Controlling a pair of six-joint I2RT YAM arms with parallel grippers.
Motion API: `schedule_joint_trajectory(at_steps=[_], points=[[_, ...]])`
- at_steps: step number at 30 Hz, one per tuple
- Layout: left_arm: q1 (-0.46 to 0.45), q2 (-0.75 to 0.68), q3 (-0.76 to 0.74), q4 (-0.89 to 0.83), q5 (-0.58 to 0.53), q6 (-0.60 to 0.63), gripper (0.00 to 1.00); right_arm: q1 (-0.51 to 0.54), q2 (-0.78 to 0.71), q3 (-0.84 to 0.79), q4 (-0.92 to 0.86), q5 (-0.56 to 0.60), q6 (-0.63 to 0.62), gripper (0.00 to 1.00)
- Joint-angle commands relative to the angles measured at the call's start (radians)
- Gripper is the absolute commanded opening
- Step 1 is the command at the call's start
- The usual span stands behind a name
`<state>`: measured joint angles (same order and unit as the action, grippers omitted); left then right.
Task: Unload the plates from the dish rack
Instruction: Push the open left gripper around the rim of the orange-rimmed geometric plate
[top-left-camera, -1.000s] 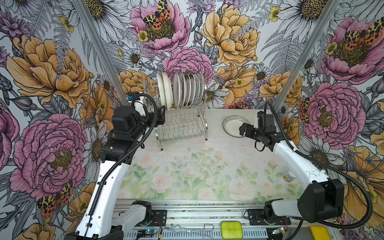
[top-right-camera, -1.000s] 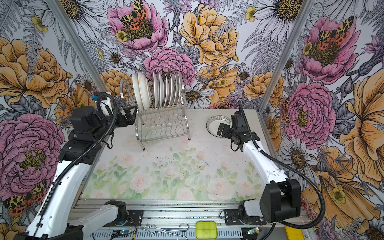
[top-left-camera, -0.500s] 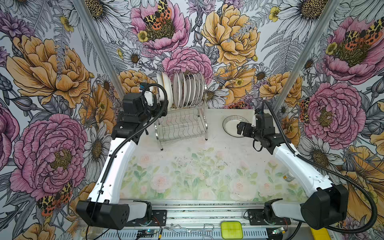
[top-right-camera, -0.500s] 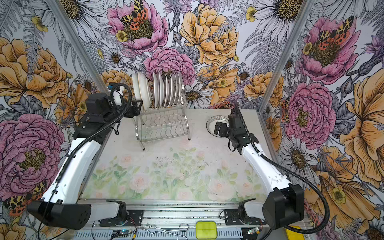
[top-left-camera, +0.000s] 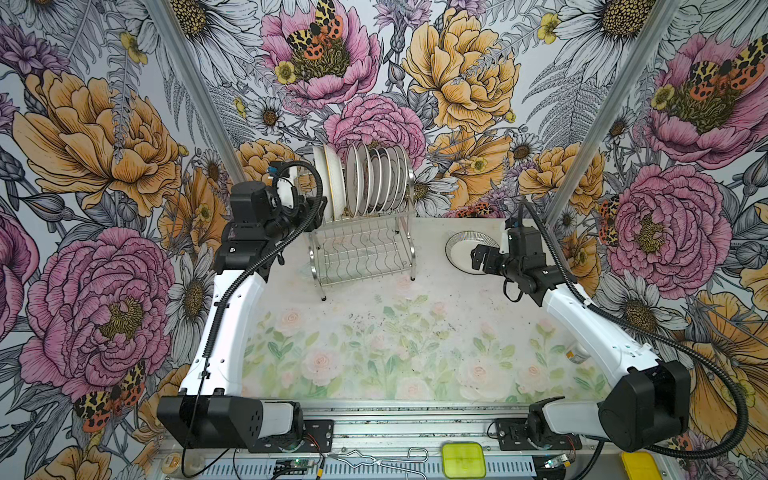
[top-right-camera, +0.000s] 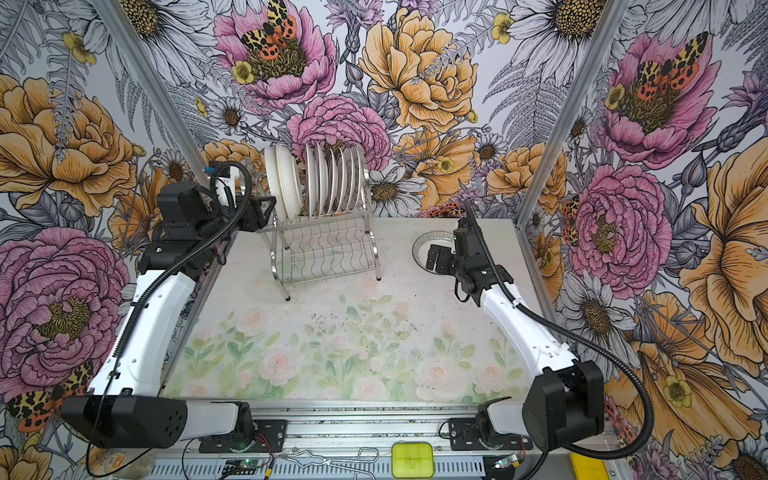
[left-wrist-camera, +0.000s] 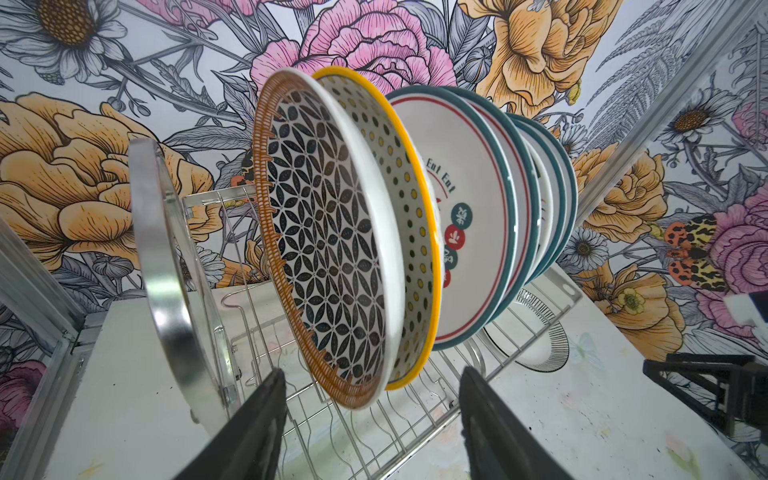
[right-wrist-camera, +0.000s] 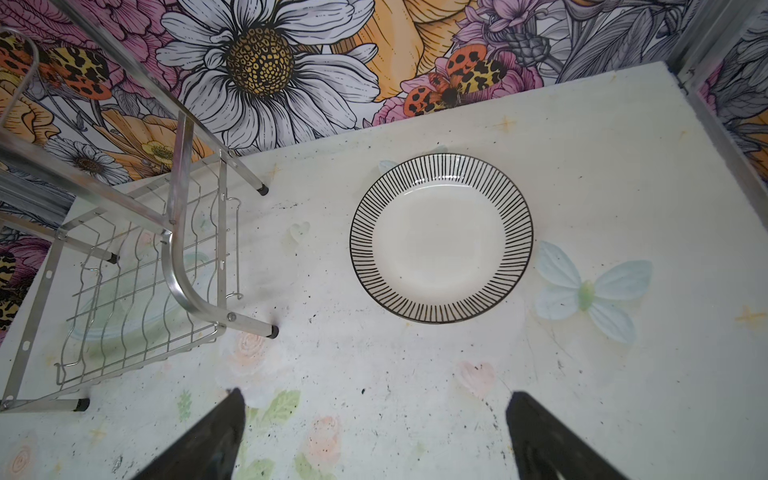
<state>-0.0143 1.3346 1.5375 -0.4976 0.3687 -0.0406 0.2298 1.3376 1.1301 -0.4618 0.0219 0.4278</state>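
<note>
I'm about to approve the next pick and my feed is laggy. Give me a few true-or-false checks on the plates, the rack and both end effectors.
1. A black-striped plate lies flat on the table, right of the dish rack in both top views. True.
2. The right end effector grips that plate. False: it is open, holds nothing and does not touch the plate.
3. The plates in the rack lie stacked flat. False: they stand on edge in the upper tier.
4. The left end effector is open, straddling the orange-rimmed plate's lower edge. True.
</note>
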Motion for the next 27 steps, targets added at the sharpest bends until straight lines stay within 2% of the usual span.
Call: schedule_joint_trajectory(at_steps=[1, 5, 11, 17, 27], points=[[0.014, -0.025, -0.017, 0.047, 0.074, 0.027, 0.61, 0.006, 0.005, 0.031, 0.025, 0.001, -0.009, 0.99], [0.024, -0.003, -0.004, 0.048, 0.117, 0.041, 0.58, 0.006, 0.007, 0.037, 0.025, -0.002, -0.006, 0.99], [0.041, 0.039, 0.013, 0.05, 0.142, 0.048, 0.45, 0.006, 0.009, 0.039, 0.023, -0.004, 0.0, 0.99], [0.048, 0.061, 0.012, 0.079, 0.175, 0.041, 0.44, 0.005, 0.009, 0.035, 0.023, -0.004, 0.0, 0.99], [0.044, 0.087, 0.007, 0.108, 0.207, 0.038, 0.36, 0.006, 0.017, 0.042, 0.023, -0.008, 0.005, 1.0]])
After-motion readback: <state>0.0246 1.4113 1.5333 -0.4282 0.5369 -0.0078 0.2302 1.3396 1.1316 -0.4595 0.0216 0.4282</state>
